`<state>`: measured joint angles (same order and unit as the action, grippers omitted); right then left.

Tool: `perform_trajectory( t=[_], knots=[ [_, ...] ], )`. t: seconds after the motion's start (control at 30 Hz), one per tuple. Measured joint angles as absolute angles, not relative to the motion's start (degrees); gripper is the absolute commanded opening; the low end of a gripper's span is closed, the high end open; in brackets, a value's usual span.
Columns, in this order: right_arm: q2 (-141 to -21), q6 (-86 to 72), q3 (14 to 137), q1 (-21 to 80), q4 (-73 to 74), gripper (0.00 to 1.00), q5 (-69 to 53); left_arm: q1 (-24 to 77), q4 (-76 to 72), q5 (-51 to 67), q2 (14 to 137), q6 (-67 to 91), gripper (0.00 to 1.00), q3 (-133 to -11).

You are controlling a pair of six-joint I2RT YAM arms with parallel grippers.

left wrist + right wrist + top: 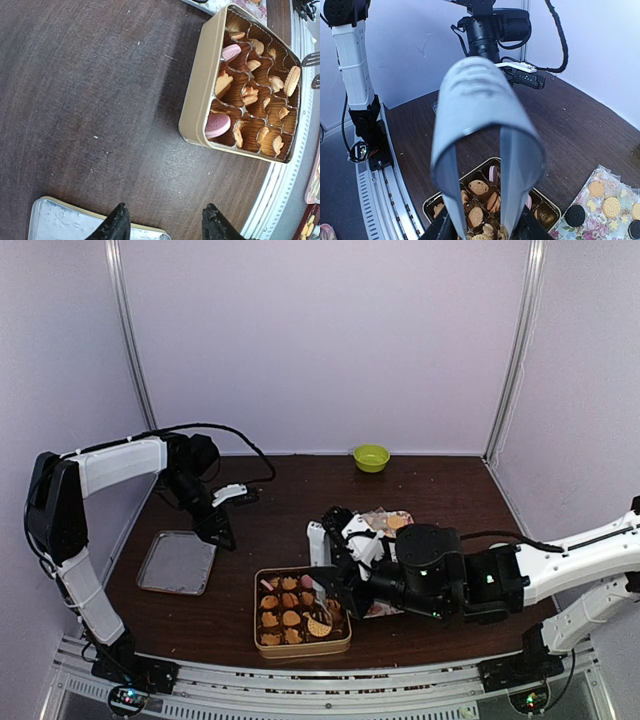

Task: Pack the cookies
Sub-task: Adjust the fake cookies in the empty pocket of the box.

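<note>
Two claws are in sight, and only one has anything in it. The right claw [482, 229] is clamped on a pair of pale grey tongs [480, 110], its black fingers [440, 227] pressing the tongs' arms from either side. The tongs point down over a gold tin [429, 204], and from the wrist view their tips run out of the bottom of the picture. From the other wrist the tips show at the tin's far edge, standing apart, just beside a round golden biscuit tipped up on its edge [292, 80]. I cannot tell whether they touch it.

Most of the cookies [290, 618] lie in that tin, in brown paper cups: mostly golden-tan ones, with a pink one [218, 125] in a corner cup and another pink one further along. More of them lie near the tin on a flowered sheet [590, 225], some golden and round, some black.

Off to the left, the left claw [165, 227] hangs half open with nothing between its fingertips, by the far right corner of a flat silver tray [177, 562]. That tray lies on the dark wooden counter [300, 490], apart from the tin. A small green bowl [371, 457] stands at the counter's far edge, by the wall.
</note>
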<state>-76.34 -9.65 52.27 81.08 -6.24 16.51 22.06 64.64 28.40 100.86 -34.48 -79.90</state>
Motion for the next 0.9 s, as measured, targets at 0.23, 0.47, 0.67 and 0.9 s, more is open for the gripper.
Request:
perform_trajectory(
  t=[0.23,0.47,0.67,0.9],
  knots=[
    [-75.18,-12.75,49.74,77.65,-9.17,0.37,13.43,22.06,64.64,28.53,100.86,-34.48,0.51,-79.9],
    [-75.79,-16.67,46.65,74.11,-12.43,0.37,8.05,22.06,64.79,28.51,100.86,-34.48,0.51,-79.9],
    [-76.18,-18.61,45.34,73.47,-14.41,0.35,5.45,22.06,64.82,28.53,100.86,-34.48,0.51,-79.92],
    [-76.62,-19.9,45.01,73.47,-15.62,0.24,3.73,22.06,64.86,28.56,100.86,-34.5,0.51,-79.92]
  ],
)
